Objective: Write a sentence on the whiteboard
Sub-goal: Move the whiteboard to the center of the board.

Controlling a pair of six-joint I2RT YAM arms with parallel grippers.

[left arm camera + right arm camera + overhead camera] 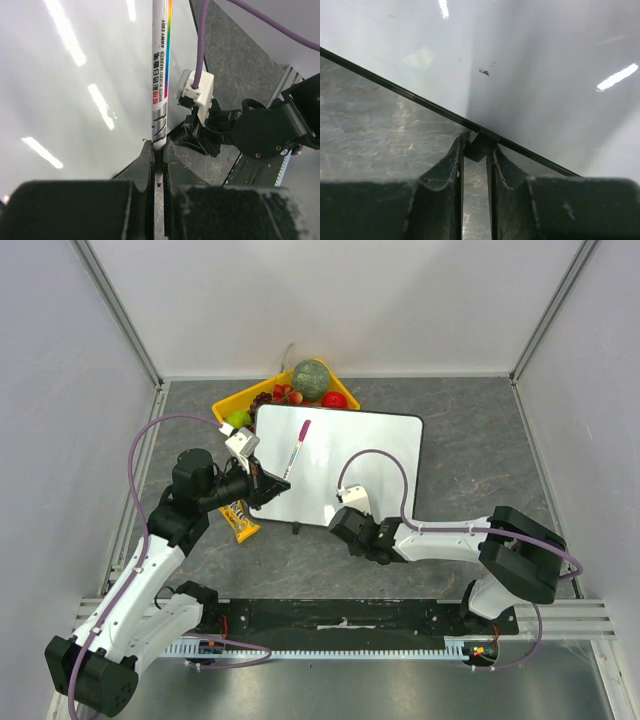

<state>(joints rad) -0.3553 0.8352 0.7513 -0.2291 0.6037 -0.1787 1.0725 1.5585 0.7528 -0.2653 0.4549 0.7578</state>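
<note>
The whiteboard (350, 455) lies mid-tabletop (470, 430), with bare room to its right; a fruit tray (235, 400) crowds its far-left corner. The left claw (268, 485), arm outstretched, clenches a marker (297, 448) over the board. The right claw (475, 150) pinches the near-edge clip (479, 145).

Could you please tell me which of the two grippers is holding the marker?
The left gripper: it pinches the white marker by its end above the whiteboard, whereas the right gripper only clamps a black clip on the board's edge.
</note>
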